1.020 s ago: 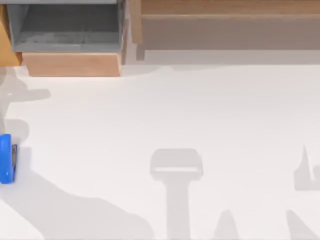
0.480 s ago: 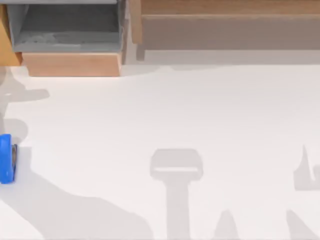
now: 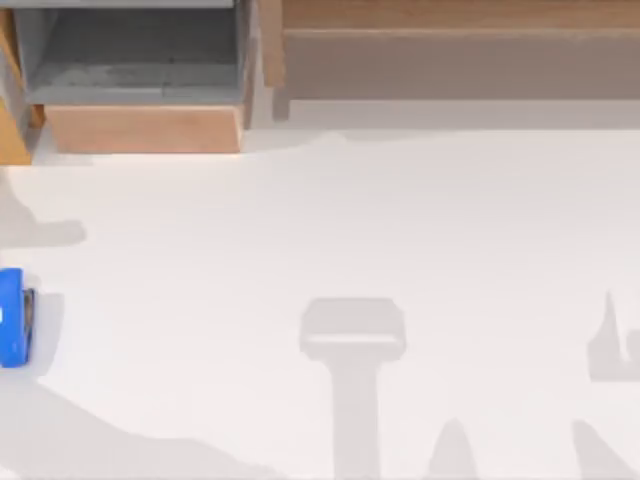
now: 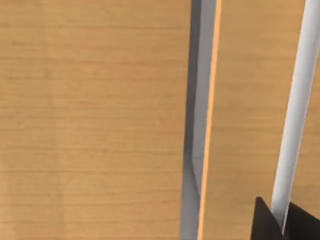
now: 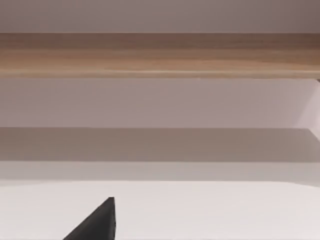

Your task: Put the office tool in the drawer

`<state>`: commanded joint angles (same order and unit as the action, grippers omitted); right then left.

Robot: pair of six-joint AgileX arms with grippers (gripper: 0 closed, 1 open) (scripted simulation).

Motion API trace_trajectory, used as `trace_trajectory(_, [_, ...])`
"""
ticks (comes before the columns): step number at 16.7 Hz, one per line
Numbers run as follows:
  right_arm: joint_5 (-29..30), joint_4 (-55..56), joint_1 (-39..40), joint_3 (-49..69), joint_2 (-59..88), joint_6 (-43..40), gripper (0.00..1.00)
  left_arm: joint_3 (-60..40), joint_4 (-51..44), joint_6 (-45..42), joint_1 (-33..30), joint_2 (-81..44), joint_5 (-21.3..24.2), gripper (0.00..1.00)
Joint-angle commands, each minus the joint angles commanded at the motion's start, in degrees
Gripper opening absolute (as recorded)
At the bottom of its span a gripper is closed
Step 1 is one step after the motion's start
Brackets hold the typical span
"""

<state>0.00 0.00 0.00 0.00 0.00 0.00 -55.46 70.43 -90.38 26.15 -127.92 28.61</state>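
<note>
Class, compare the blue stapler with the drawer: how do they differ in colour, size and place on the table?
The stapler is bright blue; the drawer is grey inside with a light-wood front. The stapler is far smaller than the drawer. The stapler lies at the table's left edge, while the drawer stands open at the far left corner. Both sit on the left side.

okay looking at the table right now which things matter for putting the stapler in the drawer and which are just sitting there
For the job:
stapler, blue, at the table's left edge
drawer, open, grey inside, far left
left gripper, close to light wood

Just there:
shelf, wider, far right
right gripper, facing the shelf
</note>
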Motion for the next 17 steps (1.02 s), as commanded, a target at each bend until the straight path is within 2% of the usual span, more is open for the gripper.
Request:
trace_trajectory(7, [0.0,0.0,0.0,0.0,0.0,0.0,1.00,2.6,1.9,-0.3,1.0,1.2,0.8,0.00])
trace_trajectory(13, [0.0,0.0,0.0,0.0,0.0,0.0,1.00,13.9,7.7,-0.4,5.0,5.7,5.0,0.00])
trace_trajectory(17, [0.0,0.0,0.0,0.0,0.0,0.0,1.00,15.6,8.9,-0.5,5.8,6.6,5.7,0.00])
